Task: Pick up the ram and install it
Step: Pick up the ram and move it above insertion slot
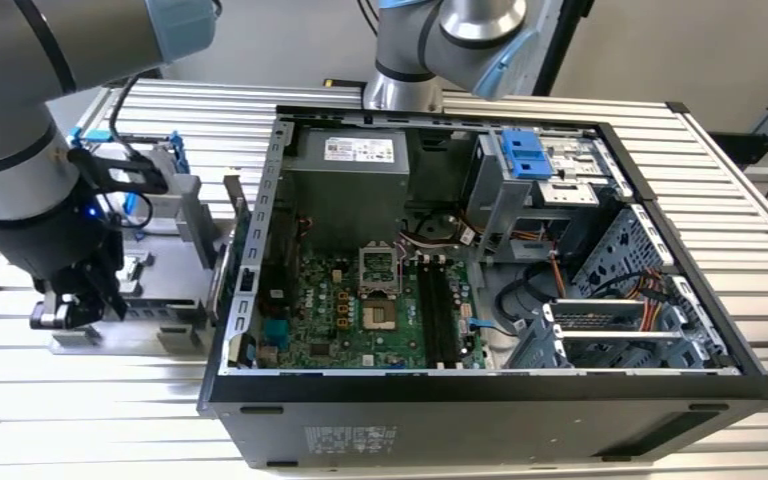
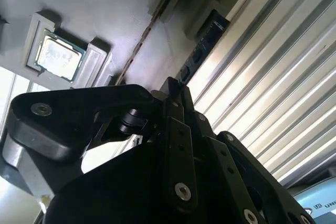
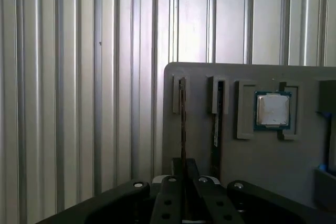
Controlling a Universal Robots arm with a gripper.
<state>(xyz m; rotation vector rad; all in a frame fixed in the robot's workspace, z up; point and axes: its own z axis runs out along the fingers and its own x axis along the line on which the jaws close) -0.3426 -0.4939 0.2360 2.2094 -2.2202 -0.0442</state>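
Beside the open computer case [image 1: 491,385], on the exterior view's left, the gripper [image 1: 67,315] is being held low over a grey holder tray [image 1: 157,335]. Above that tray, the ram [image 3: 182,114] is being held on edge by the gripper, lined up with the fingers [image 3: 178,167] in the first wrist view. The fingers are being pressed together on the ram. A processor chip [image 3: 272,109] is being cradled in a nearby recess.
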